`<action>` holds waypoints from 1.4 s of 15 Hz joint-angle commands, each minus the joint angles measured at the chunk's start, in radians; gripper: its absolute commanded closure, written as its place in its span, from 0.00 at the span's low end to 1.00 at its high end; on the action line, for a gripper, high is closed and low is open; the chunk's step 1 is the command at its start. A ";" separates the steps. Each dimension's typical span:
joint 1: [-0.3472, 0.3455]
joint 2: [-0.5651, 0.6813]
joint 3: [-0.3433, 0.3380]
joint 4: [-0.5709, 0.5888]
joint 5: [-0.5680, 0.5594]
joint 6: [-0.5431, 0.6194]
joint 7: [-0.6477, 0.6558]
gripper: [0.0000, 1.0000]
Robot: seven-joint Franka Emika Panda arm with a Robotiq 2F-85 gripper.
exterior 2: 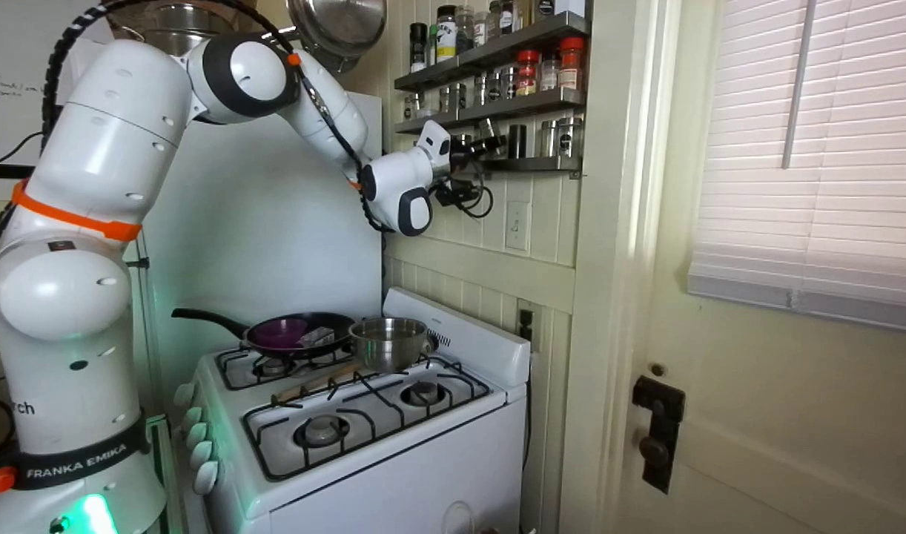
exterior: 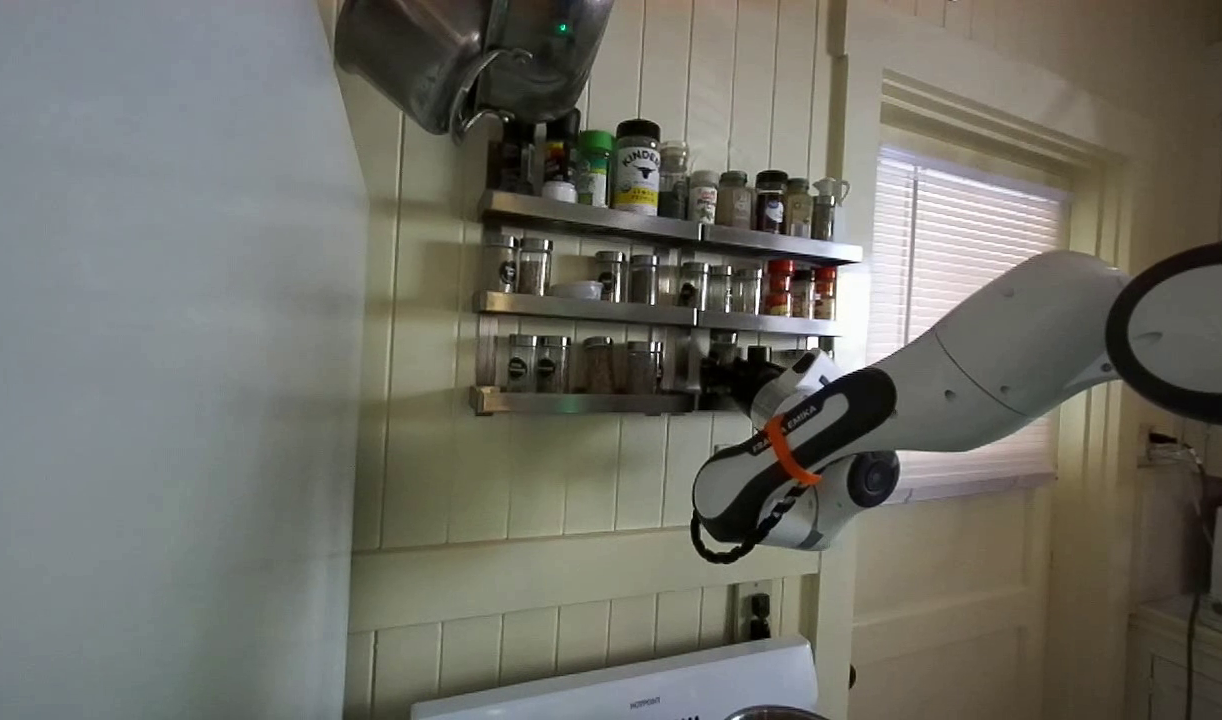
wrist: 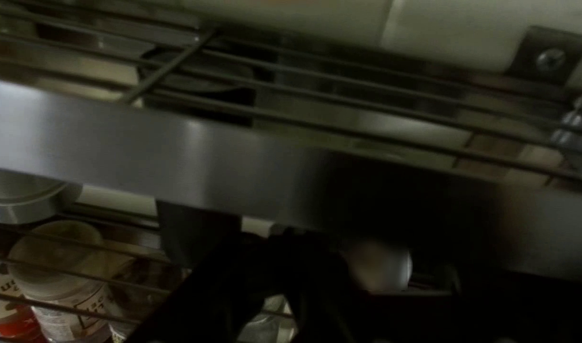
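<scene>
Black hand (exterior 2: pixel 494 144); white arm (exterior 2: pixel 123 126), orange bands (exterior 2: pixel 75 213); silver shelves (exterior: pixel 586 309); red jar lids (exterior 2: pixel 571 44); purple bowl (exterior 2: pixel 279 333).

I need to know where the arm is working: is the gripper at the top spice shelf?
No, in an exterior view the gripper is at the lowest shelf, well below the top shelf.

Gripper (exterior: pixel 711 376) near jars (exterior: pixel 642 368) on bottom shelf (exterior: pixel 586 403)

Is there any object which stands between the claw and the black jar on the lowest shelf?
Partly: in the wrist view, the shelf's metal front rail crosses before the black jar. I see nothing else between jar and claw, but it is too dark to tell whether they touch.
</scene>
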State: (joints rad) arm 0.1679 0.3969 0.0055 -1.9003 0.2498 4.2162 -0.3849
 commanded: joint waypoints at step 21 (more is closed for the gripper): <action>0.056 -0.001 -0.056 -0.016 0.004 0.010 -0.008 0.77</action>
State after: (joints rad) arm 0.2445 0.3982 -0.0808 -1.9019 0.2710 4.2154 -0.3934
